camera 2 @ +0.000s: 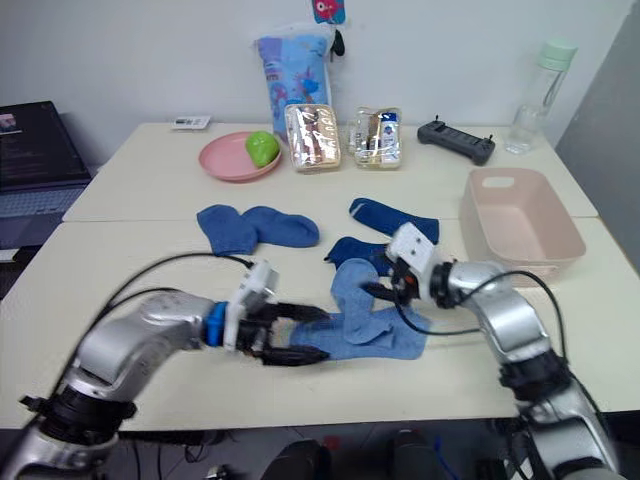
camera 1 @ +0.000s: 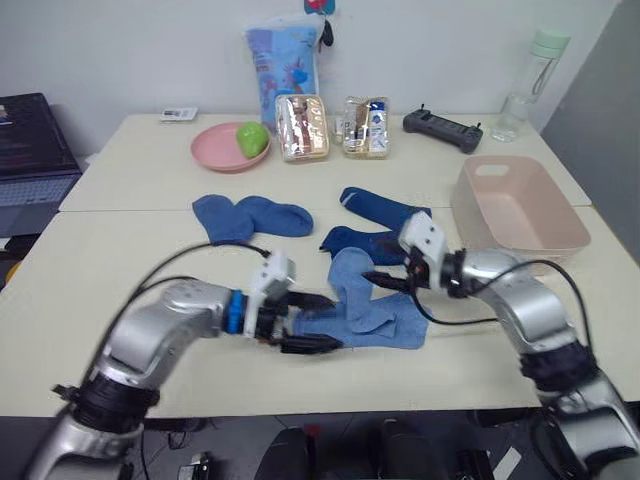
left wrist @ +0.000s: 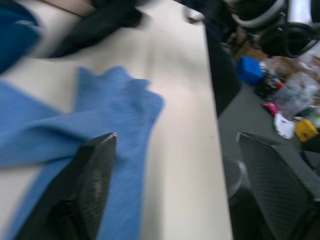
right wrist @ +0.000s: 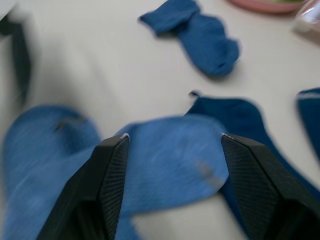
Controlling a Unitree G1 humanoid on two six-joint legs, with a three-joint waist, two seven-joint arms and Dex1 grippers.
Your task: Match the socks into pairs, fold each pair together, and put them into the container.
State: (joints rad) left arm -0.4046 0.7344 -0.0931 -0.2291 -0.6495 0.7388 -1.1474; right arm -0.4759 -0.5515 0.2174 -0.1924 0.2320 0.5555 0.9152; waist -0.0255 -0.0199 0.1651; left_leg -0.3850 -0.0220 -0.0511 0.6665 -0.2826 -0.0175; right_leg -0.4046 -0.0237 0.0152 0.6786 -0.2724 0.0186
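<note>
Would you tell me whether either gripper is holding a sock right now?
Neither: the left gripper and right gripper are open over the light blue socks, gripping nothing.

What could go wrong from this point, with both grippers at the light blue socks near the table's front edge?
1. The light blue socks lie overlapped, so the open left gripper may pinch one layer and drag the other askew.
2. The open right gripper straddles light blue fabric right beside the dark navy socks; closing there could snag a navy one and mix pairs.
3. This pile sits near the table's front edge, so a pull toward the robot might slide a sock off.
</note>
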